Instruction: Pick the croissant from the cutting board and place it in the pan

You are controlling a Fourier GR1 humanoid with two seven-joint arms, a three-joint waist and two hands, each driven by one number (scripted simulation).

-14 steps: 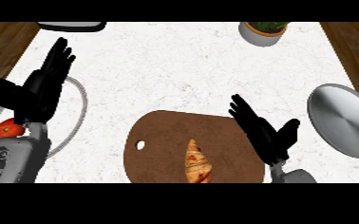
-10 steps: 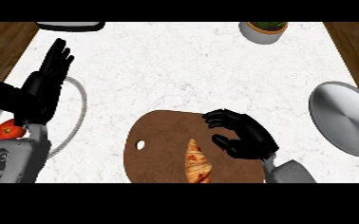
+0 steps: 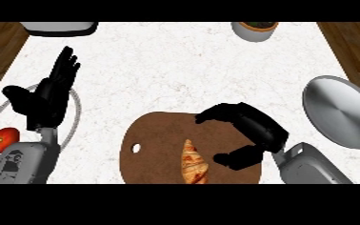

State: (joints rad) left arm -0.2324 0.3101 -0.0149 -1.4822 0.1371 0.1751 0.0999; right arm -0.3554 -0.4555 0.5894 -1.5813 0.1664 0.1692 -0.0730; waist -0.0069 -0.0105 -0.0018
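A golden croissant (image 3: 194, 163) lies on the brown round cutting board (image 3: 158, 143) near the view's lower edge. My right hand (image 3: 249, 132) hovers over the board's right side, just right of the croissant, its fingers and thumb curled toward it without closing on it. The silver pan (image 3: 337, 109) sits at the right edge, only partly in view. My left hand (image 3: 48, 95) rests open at the left, fingers up.
A plant pot (image 3: 255, 29) stands at the back right. A grey object (image 3: 60, 27) sits at the back left. A thin ring-shaped rim (image 3: 74, 109) and something red (image 3: 7, 137) show at the left edge. Wood borders the white counter on both sides.
My right hand has turned and moved left over the board, its fingers curling from spread to bent beside the croissant. The left hand has shifted slightly right, and the croissant has stayed put.
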